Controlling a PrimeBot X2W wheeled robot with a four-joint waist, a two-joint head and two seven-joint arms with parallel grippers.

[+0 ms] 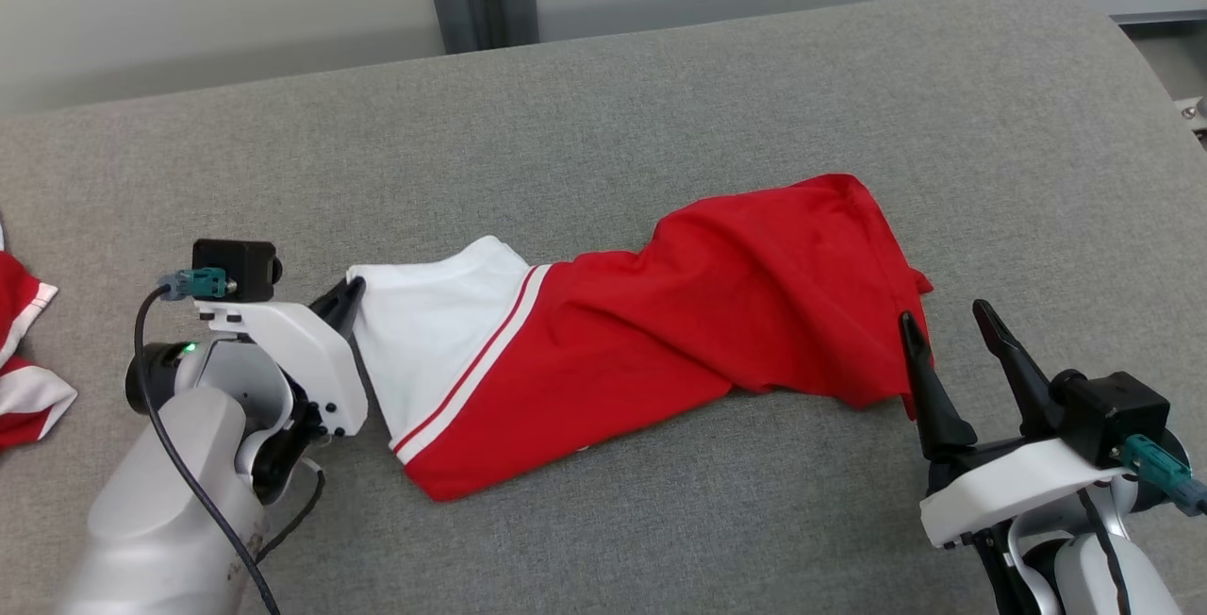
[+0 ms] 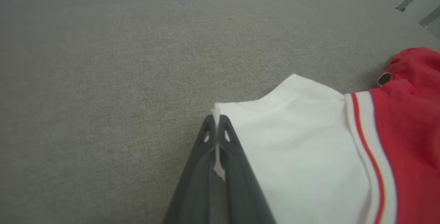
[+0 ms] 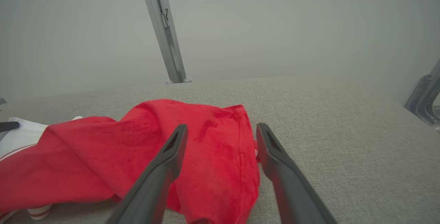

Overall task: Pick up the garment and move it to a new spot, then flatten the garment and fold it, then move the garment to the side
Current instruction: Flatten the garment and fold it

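L pincer (image 1: 351,299) clamped on white corner of garment (image 1: 660,313); R pincer (image 1: 943,315) wide, red hem not yet betw. its fingers (image 3: 161,176).

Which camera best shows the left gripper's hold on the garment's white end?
The left wrist view: the left gripper is shut on the white edge of the garment, cloth visible between its fingers. In the head view the fingertips meet that edge side-on; the right wrist view has a dark fingertip at far left.
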